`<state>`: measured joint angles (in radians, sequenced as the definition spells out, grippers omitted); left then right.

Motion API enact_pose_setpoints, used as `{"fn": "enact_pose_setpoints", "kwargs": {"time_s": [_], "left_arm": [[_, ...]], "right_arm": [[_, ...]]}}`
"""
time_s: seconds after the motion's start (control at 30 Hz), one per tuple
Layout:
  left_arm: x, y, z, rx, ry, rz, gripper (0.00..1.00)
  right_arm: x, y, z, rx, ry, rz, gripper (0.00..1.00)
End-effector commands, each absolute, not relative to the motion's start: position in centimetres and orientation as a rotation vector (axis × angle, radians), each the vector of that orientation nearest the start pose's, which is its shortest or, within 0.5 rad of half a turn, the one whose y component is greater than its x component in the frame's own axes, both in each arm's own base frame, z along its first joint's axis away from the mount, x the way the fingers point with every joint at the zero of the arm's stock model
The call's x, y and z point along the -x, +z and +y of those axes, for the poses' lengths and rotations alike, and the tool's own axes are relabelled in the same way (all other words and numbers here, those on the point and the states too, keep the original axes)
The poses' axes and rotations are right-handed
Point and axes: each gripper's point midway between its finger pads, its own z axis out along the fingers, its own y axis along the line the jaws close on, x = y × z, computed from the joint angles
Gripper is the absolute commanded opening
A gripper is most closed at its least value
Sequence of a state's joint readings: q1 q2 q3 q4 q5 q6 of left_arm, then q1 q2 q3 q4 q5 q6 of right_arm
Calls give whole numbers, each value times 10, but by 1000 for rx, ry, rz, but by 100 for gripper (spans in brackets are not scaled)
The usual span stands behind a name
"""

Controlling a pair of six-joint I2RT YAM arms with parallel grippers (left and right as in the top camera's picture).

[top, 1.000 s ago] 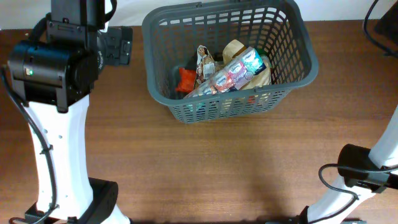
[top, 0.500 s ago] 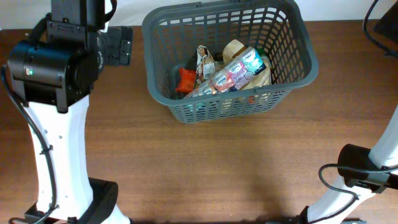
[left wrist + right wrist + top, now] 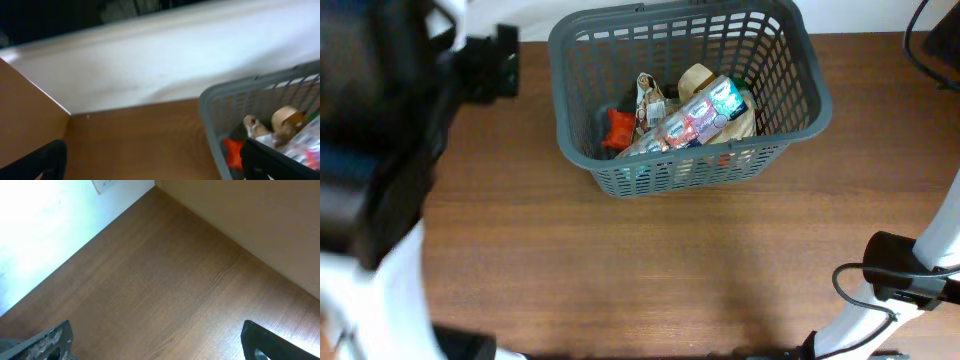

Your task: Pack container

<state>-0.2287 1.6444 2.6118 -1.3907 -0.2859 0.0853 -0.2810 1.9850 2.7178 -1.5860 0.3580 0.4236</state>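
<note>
The dark grey lattice container [image 3: 790, 125] stands at the back middle of the table and holds several packets, an orange item [image 3: 618, 128] and a brown roll [image 3: 696, 78]. It also shows at the right edge of the left wrist view [image 3: 235, 95]. My left gripper [image 3: 155, 162] is open and empty, above bare table left of the container. My right gripper [image 3: 160, 340] is open and empty over bare wood, far from the container. In the overhead view the left arm [image 3: 380, 150] is a blur at the left.
The right arm's base [image 3: 905, 280] sits at the front right corner. A white wall [image 3: 150, 65] runs behind the table's back edge. A black cable [image 3: 920, 40] lies at the far right.
The left arm has moved fast and now blurs across the left of the overhead view. The container, its contents and the right arm have not moved.
</note>
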Motion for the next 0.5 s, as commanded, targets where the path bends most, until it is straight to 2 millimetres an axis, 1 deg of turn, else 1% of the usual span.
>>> {"fn": "enact_pose_setpoints", "kwargs": {"time_s": [0.0, 0.1, 0.2, 0.3, 0.47], "left_arm": [[-299, 547, -23, -103, 135, 1872, 99], [-274, 549, -7, -14, 118, 1852, 99], [-252, 540, 8, 78, 114, 1849, 99], [-235, 524, 21, 142, 126, 1843, 99], [-216, 487, 34, 201, 152, 1823, 99]], "right_arm": [[-389, 388, -176, -987, -365, 2164, 99], [-389, 388, -176, -987, -365, 2164, 99], [-389, 388, -176, -987, -365, 2164, 99], [-389, 388, -176, -987, -365, 2164, 99], [-389, 388, -176, -987, -365, 2164, 99]]}}
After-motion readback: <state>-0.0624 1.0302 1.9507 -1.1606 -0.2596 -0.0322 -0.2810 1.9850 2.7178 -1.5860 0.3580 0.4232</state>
